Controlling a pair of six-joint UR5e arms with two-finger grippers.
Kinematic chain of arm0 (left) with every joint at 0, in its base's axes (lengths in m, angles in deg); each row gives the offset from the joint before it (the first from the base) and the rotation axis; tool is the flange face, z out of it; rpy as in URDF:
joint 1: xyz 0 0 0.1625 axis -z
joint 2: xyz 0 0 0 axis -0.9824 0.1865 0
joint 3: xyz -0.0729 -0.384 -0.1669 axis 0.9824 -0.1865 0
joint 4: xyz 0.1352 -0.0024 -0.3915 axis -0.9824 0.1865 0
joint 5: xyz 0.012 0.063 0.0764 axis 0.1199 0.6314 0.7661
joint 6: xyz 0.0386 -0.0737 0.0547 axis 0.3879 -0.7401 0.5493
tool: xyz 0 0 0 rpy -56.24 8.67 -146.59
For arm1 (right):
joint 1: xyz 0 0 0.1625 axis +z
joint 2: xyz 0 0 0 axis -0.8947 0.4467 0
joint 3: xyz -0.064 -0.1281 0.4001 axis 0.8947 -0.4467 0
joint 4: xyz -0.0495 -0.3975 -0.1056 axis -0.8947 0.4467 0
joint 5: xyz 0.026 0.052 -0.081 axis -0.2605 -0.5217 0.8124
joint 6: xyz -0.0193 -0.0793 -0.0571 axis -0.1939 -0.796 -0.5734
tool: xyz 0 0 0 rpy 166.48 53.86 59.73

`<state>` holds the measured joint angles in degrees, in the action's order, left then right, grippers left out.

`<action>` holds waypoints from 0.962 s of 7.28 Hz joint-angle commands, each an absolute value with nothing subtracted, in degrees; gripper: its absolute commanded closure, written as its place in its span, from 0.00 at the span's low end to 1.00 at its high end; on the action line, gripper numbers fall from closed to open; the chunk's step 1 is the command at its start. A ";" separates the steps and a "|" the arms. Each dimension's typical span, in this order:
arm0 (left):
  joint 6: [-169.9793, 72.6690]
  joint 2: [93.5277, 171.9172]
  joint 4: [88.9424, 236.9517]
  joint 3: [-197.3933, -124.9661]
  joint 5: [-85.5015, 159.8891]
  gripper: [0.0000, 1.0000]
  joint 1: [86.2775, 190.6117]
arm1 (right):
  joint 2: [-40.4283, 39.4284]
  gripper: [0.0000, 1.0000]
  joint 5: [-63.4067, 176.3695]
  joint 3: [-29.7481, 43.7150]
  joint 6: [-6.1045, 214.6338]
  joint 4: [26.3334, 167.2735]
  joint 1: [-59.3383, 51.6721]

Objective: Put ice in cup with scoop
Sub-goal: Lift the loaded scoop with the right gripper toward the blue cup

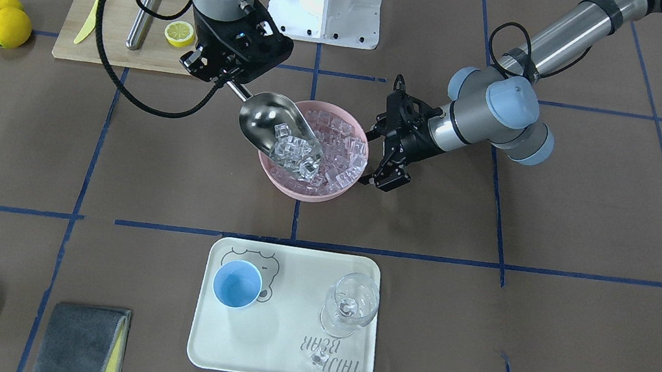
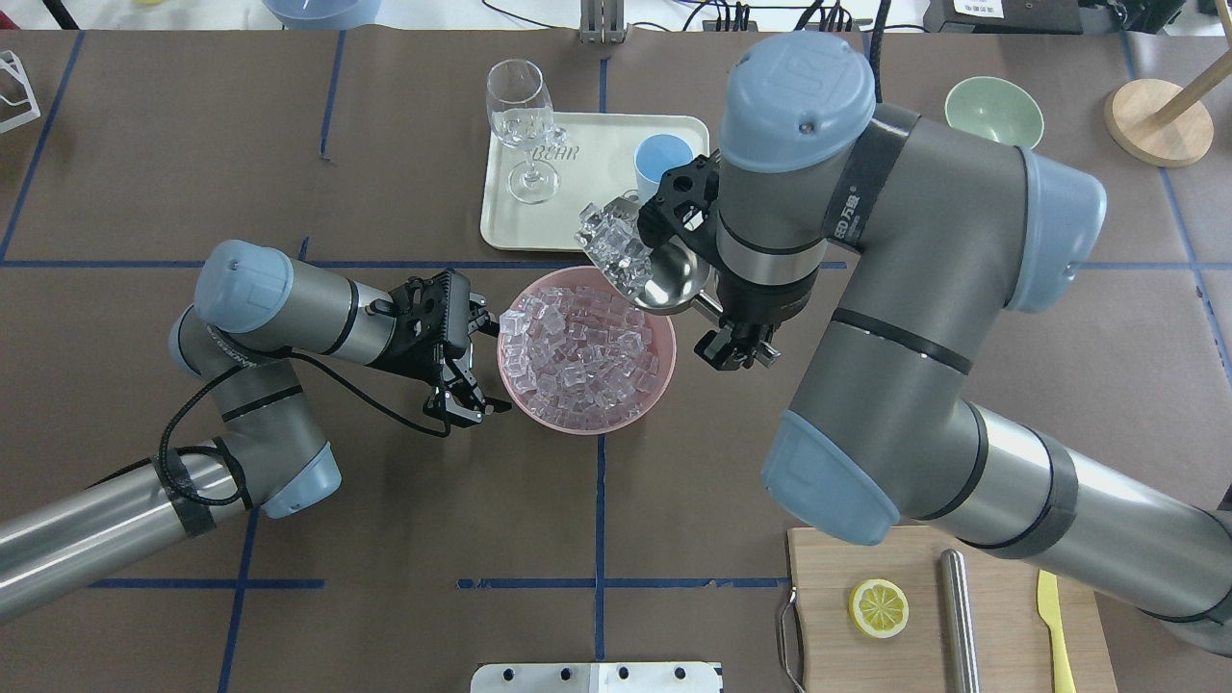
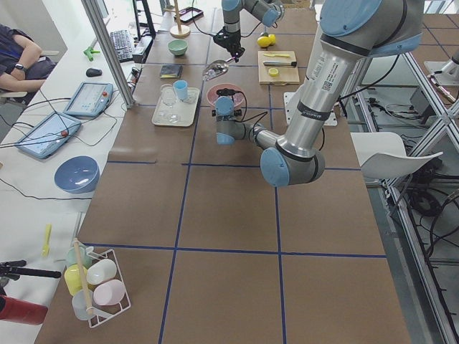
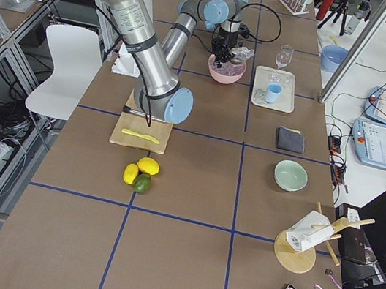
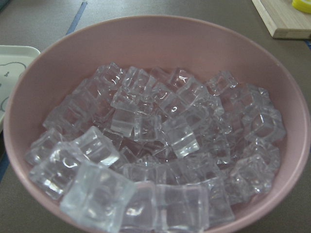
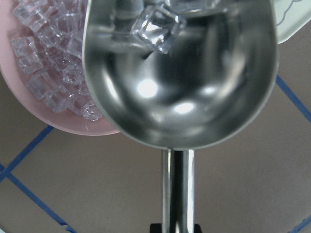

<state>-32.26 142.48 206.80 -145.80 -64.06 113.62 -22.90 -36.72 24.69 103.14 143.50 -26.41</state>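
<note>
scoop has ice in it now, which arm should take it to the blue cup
Right: the right fingers grip the scoop, loaded with ice, by the pink bowl. The left fingers are open beside that bowl, holding nothing.

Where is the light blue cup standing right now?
In the front-facing view, the cup stands upright on the left part of the white tray, apart from the stemmed glass, nearer the camera than the pink bowl.

One scoop, one blue cup, one tray
</note>
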 commanded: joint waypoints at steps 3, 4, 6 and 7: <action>-32.25 142.57 206.80 -145.80 -64.06 0.01 113.61 | -27.30 1.00 -42.83 15.46 108.24 144.60 -18.13; -32.34 142.57 206.89 -145.80 -64.06 0.01 113.61 | -30.29 1.00 -42.93 10.54 108.24 144.60 -17.33; -32.43 142.57 206.89 -145.80 -64.06 0.01 113.61 | -33.56 1.00 -42.49 2.70 108.16 144.60 -17.06; -32.43 142.66 206.89 -145.80 -64.06 0.01 113.61 | -33.57 1.00 -42.14 1.19 108.15 144.60 -17.15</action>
